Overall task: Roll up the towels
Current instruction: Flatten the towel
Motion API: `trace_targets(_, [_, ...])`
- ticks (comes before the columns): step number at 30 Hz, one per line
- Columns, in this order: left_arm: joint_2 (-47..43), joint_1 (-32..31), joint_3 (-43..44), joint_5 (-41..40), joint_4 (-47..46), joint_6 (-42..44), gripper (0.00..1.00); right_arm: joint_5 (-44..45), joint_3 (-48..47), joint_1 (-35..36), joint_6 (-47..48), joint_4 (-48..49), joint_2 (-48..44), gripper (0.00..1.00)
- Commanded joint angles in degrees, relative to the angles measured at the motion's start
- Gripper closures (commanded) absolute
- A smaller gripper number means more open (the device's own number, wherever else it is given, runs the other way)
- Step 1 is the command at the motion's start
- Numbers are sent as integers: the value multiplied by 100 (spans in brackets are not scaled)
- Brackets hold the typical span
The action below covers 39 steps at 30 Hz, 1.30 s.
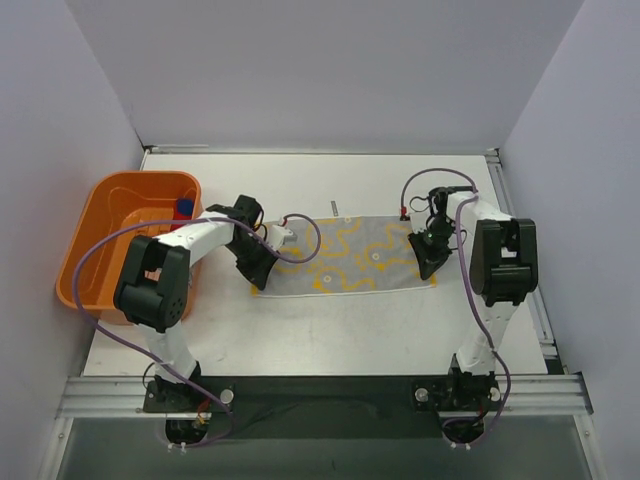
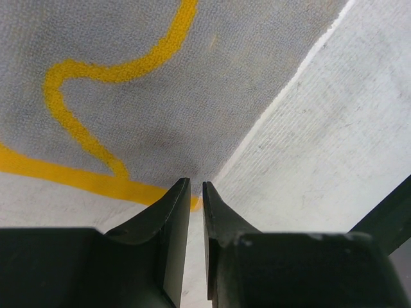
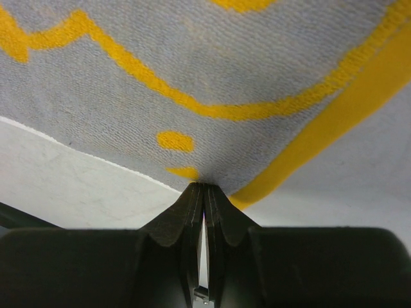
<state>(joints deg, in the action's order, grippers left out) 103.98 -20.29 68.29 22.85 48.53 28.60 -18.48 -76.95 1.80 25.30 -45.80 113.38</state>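
Where the towel (image 1: 350, 255) lies: flat on the table (image 1: 330, 330), between both pincers.
Left pincer (image 2: 196, 186): slightly parted, tips at its left corner.
Right pincer (image 3: 203, 187): closed, tips at its right corner.

**Top external view:** fixed high above and behind the arm bases (image 1: 185, 395), which sit at its lower edge. It faces down and forward, far enough back to take in the whole bench (image 1: 330, 330).

**Left wrist view:** looks along the left gripper (image 2: 196, 186), very close over the towel (image 2: 160, 96) at its left end, with bare bench alongside.

**Right wrist view:** looks along the right gripper (image 3: 203, 187), equally close, over the towel's right end.

**Shared ground:** all three views show the towel and the bench. Each wrist view covers one end of what the top view shows whole.
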Motion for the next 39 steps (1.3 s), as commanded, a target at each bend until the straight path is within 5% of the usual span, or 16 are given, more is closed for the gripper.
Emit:
trace_targets(1, [-361, -141, 149, 281, 86, 49, 75, 20, 92, 57, -113, -183, -18, 94])
trace_targets(12, [-142, -458, -44, -52, -10, 40, 75, 178, 364, 171, -87, -113, -88, 94])
trace_targets(26, [-71, -71, -791, -1019, -318, 515, 78, 1083, 575, 180, -130, -218, 114, 96])
trace_targets(34, [-457, -141, -652, -432, 24, 603, 74, 900, 1068, 566, 28, -342, -351, 98])
trace_targets(36, [-537, -203, -449, -89, 112, 515, 68, 505, 876, 611, 1, -456, -571, 94])
trace_targets(39, [-599, -212, 130, 368, 384, 392, 57, 65, 437, 585, 19, -675, -896, 74])
